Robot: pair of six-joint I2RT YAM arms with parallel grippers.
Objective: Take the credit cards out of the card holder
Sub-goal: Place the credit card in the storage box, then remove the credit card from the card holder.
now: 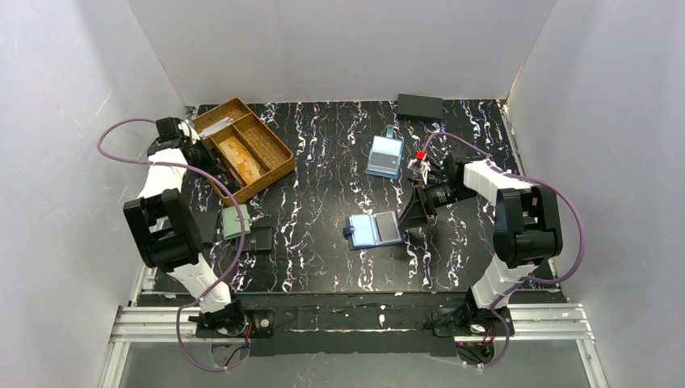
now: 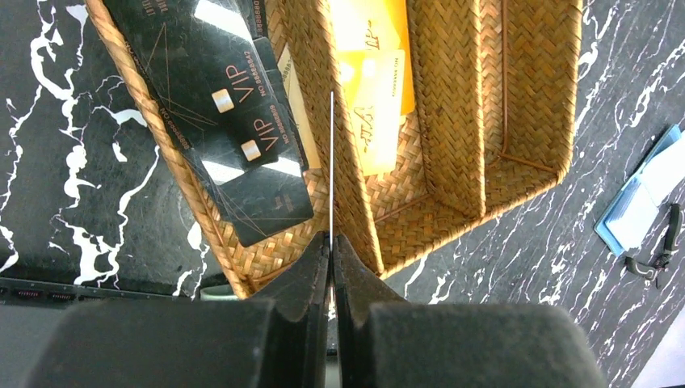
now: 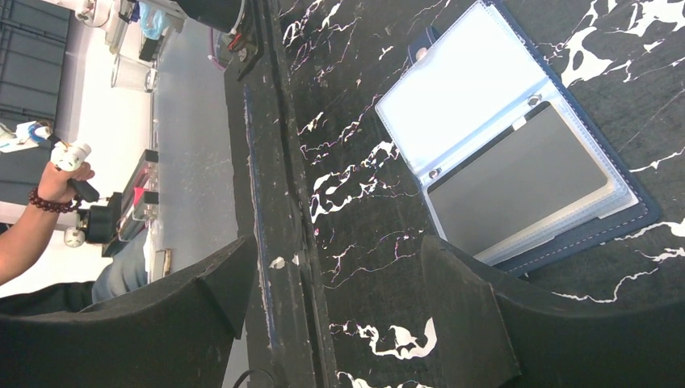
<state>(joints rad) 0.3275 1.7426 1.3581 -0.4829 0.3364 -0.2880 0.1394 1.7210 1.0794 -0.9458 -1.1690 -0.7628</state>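
The left claw (image 2: 331, 242) is closed tight on a thin card (image 2: 331, 162), seen edge-on as a pale line, so its face cannot be told. The card hangs over the basket (image 2: 452, 121), in line with the woven wall between two compartments. Black cards (image 2: 234, 137) marked VIP lie in the compartment to one side of that wall and yellow cards (image 2: 376, 89) in the one to the other.

The right claw (image 3: 335, 259) stands wide apart and holds nothing, above the desk (image 1: 323, 202) near its front edge. Just beside it the holder (image 3: 476, 105) lies folded open and flat on the desk, with one pale sleeve and one sleeve showing a grey card (image 3: 521, 182) inside.
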